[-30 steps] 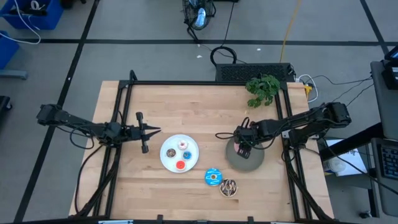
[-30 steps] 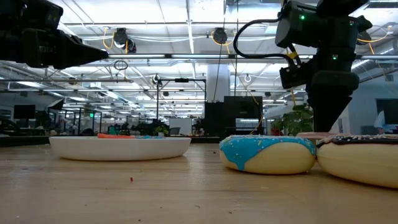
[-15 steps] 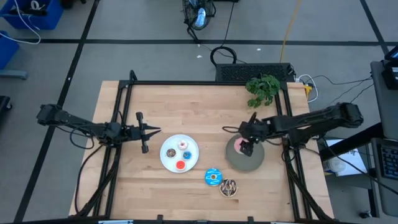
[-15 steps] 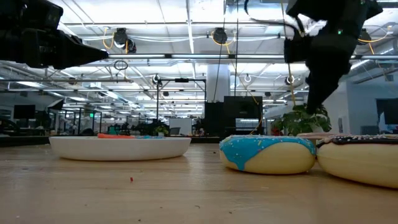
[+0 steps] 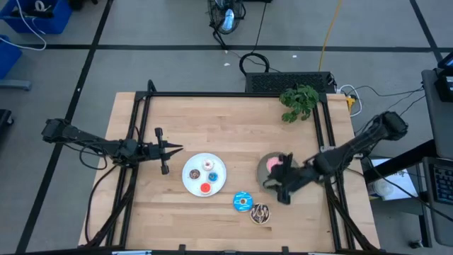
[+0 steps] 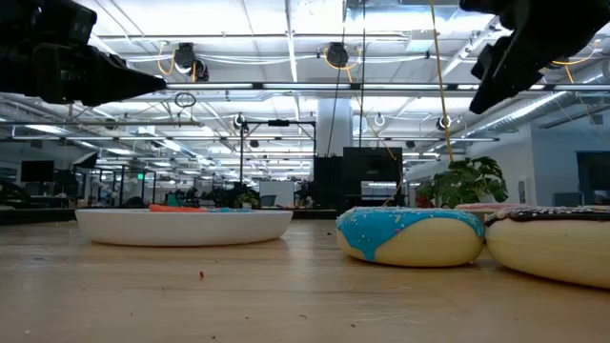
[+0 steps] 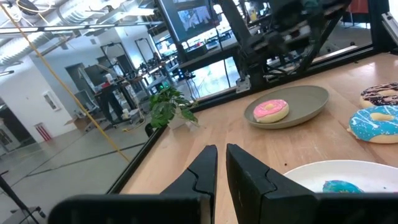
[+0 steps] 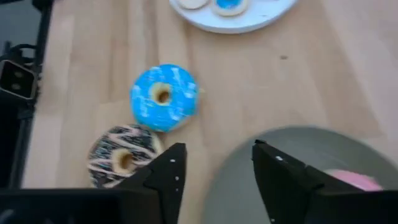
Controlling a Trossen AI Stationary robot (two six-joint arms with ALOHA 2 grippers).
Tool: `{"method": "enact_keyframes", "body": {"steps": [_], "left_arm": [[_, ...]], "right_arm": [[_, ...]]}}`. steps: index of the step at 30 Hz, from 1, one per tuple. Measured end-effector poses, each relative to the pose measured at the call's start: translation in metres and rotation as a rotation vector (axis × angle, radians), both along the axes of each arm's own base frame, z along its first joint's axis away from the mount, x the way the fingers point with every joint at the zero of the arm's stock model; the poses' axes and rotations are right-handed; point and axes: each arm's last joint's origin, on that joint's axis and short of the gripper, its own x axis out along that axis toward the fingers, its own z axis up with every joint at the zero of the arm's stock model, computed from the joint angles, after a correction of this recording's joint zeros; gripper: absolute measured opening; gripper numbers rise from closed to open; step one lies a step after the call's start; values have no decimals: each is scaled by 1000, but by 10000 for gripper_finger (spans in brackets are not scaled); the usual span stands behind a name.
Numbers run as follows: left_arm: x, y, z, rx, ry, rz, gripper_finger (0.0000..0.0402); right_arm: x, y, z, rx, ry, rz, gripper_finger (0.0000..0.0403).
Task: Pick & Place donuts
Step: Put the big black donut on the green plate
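Observation:
The pink donut (image 5: 275,164) lies flat on the grey plate (image 5: 282,183); the left wrist view shows the pink donut (image 7: 270,110) there too. The blue donut (image 5: 243,201) and the chocolate sprinkled donut (image 5: 260,213) lie side by side on the table near its near edge. Several small donuts sit on the white plate (image 5: 192,185). My right gripper (image 5: 280,190) is open and hovers above the grey plate's near rim, with the blue donut (image 8: 163,97) and the chocolate donut (image 8: 123,155) ahead of it. My left gripper (image 5: 174,149) is slightly open and waits left of the white plate.
A green plant (image 5: 299,100) stands at the table's far right corner. Black frame rails (image 5: 141,127) run along the table's left, far and right sides. Bare wood lies between the white plate and the grey plate and across the table's far half.
My right gripper has risen from the grey plate and swung toward the table's near edge. The pink donut, hidden under the gripper a second ago, now lies partly uncovered on the plate.

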Motion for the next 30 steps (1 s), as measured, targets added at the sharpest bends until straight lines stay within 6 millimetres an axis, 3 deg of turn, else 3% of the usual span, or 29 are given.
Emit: {"method": "enact_keyframes", "body": {"steps": [6, 13, 16, 30], "left_arm": [[0, 0, 0, -2, -2, 0, 42], [0, 0, 0, -2, -1, 0, 42], [0, 0, 0, -2, 0, 0, 42], [0, 0, 0, -2, 1, 0, 42]], "right_arm": [[30, 43, 7, -35, 8, 99, 101], [65, 78, 33, -58, -72, 272, 7], [68, 84, 34, -4, -92, 350, 9], [62, 86, 29, 13, -32, 354, 1]]}}
